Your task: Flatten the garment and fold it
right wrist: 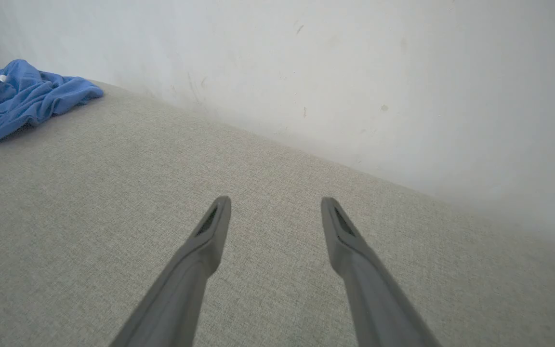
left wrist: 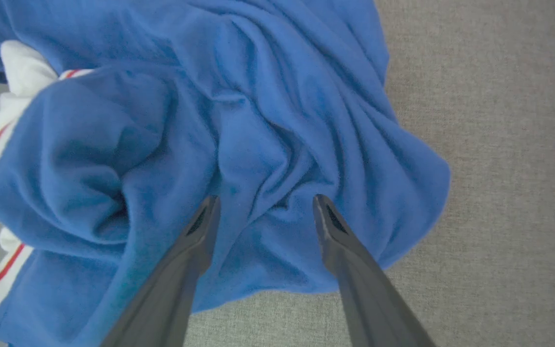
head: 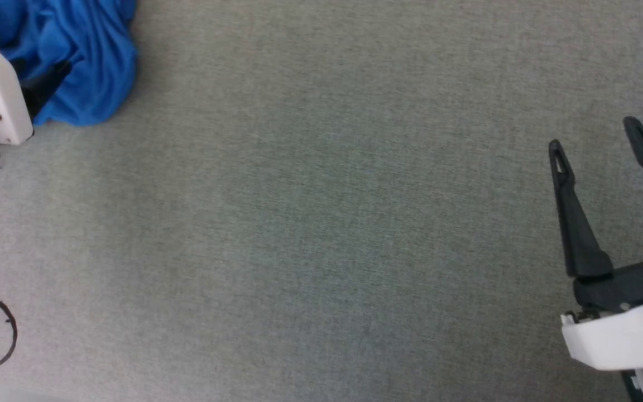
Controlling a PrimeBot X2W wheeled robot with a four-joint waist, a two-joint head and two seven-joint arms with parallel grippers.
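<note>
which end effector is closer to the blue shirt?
Left. The left end effector is open right over the crumpled blue shirt; the right end effector is open over the grey surface, well away from it.

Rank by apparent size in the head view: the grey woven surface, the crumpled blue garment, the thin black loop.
1. grey woven surface
2. crumpled blue garment, cropped by the frame
3. thin black loop

Wide stretch of flat grey-beige woven-fabric counter (head: 321, 223) here, softly and evenly lit. Along one edge it meets a plain white painted wall (right wrist: 354, 72), which carries a few small scuffs and dark specks. Down at the counter's near left side, a thin black cord (head: 8, 335) lies curled in a loop.
</note>
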